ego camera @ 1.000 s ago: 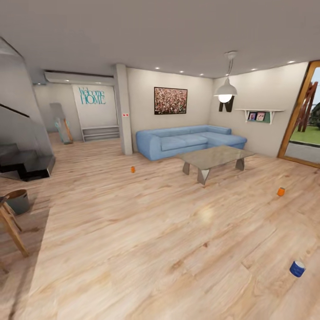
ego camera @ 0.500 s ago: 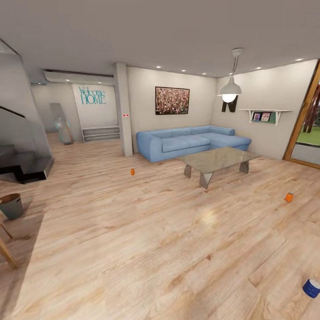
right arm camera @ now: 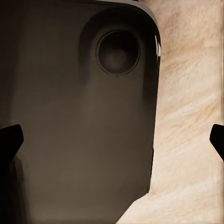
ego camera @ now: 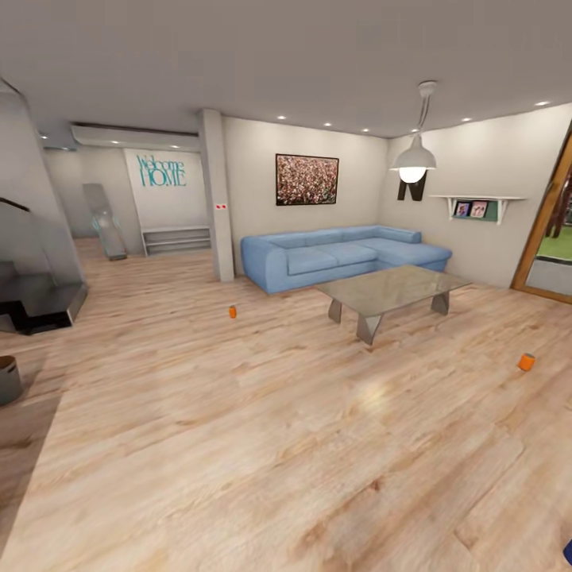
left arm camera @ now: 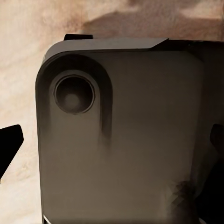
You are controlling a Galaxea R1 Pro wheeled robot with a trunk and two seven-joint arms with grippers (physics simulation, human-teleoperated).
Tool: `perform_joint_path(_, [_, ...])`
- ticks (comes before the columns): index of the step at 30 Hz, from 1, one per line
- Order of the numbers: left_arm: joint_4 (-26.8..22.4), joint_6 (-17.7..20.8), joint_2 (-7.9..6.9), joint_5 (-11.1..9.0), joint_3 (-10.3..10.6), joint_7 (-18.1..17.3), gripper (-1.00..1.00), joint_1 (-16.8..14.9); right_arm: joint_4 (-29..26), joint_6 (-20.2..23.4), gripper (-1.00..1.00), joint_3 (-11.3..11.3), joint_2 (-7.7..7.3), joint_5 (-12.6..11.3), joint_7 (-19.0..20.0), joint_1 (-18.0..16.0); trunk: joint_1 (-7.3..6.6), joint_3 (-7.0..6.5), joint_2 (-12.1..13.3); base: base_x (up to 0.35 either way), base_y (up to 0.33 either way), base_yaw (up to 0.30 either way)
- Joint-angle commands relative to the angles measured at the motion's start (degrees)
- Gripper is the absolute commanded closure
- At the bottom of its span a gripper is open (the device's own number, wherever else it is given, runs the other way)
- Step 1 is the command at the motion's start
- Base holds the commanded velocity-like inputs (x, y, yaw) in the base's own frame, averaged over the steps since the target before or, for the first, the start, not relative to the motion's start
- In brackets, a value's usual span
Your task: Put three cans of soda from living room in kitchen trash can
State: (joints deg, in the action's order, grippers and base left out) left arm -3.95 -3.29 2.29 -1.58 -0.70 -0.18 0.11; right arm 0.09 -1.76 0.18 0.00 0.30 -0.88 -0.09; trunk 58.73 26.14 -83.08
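Two orange soda cans stand on the living-room floor: one can (ego camera: 233, 312) sits out on the open boards in front of the sofa's left end, the other can (ego camera: 526, 361) stands well off toward the glass doors, past the right end of the coffee table (ego camera: 391, 287). I can't spot a third orange can. A small round bin (ego camera: 8, 380) peeks in at the left edge of the floor, half cut off, too little showing to call it the trash can for sure. So by my read the job has barely started: no can is lifted, none is binned, and the robot stands well back from both.

Now the tools. The left tool (left arm camera: 112, 144) has dark fingertips at the two sides of its wrist view, spread wide, nothing between them except the robot's own dark housing. The right tool (right arm camera: 112, 140) is the same story: tips far apart, gripping nothing, wood floor beyond.
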Motion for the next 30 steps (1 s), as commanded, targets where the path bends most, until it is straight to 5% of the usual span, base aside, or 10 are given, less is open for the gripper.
perform_joint_path(1, [0.00, -0.01, 0.00, 0.00, 0.00, 0.00, -1.00, 0.00, 0.00, 0.00, -1.00, 0.00, 0.00, -0.01, 0.00, 0.00, 0.00, 0.00, 0.00, 0.335, -0.077, 0.000])
perform_joint_path(30, [0.00, -0.04, -0.09, 0.00, 0.00, 0.00, -1.00, -0.02, 0.00, -1.32, -1.00, -0.10, 0.00, 0.14, 0.00, 0.00, 0.00, 0.00, 0.00, 0.335, -0.077, 0.195])
